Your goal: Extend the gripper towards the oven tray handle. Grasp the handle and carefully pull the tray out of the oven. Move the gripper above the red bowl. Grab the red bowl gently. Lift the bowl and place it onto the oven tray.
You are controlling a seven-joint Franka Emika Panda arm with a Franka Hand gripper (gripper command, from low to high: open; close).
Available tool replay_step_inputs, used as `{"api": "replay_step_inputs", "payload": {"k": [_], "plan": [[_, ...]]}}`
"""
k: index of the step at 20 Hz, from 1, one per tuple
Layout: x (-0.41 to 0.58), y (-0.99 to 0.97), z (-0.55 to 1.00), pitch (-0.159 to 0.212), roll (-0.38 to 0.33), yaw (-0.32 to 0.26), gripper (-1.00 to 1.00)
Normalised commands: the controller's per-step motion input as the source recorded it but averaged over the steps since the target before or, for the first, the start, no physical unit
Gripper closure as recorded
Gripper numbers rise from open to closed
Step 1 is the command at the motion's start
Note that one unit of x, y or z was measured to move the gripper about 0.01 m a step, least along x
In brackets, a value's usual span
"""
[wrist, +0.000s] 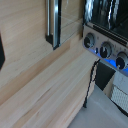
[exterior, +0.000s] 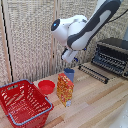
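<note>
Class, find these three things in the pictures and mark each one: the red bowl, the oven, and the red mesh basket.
red bowl point(exterior: 46, 86), exterior view, on its inner hollow.
oven point(exterior: 113, 54), exterior view, on its dark front.
red mesh basket point(exterior: 25, 118), exterior view, on its near mesh wall.

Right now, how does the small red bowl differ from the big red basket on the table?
The red bowl is small, round, shallow and solid-walled; the red basket is far larger, rectangular and made of open mesh. The bowl is plain red all over, while the basket has a blue rim. The bowl sits farther back on the table, the basket nearer the camera at the exterior view's left. Both are red, upright and resting on the wood.
</note>
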Motion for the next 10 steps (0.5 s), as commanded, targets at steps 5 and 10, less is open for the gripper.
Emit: {"api": "replay_step_inputs", "payload": {"k": [5,10], "plan": [[0.128,-0.58,-0.04,-0.050,-0.210,0.025,-1.00],[0.054,-0.61,-0.03,-0.054,-0.212,0.013,-1.00]]}}
